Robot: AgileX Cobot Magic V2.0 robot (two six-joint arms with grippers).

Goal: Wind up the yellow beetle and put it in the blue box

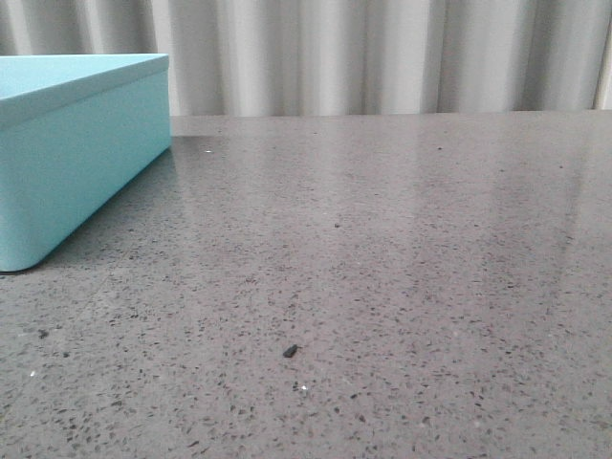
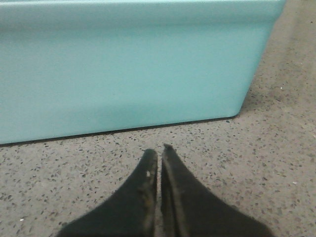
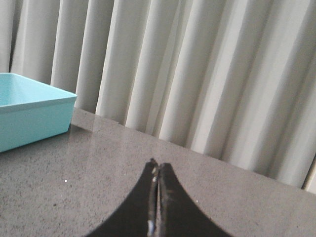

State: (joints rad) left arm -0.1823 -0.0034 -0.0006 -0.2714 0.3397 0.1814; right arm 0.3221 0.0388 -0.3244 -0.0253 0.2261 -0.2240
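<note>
A: Grey speckled desk [image 1: 382, 239], pale curtain [image 1: 382, 57] behind. Where's the blue box [image 1: 67, 153]?

B: Far left of the desk, sitting flat. Can't spot the beetle in any view.

A: And your jaws?

B: Left gripper [image 2: 159, 154] is pressed closed with nothing in it, just off the box wall [image 2: 123, 74]. Right gripper [image 3: 157, 168] is closed and empty too, well apart from the box.

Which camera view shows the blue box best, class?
The front view: the blue box shows two sides, a corner and its top edge on the table. The left wrist view fills with one wall; the right wrist view catches only a far corner.
</note>
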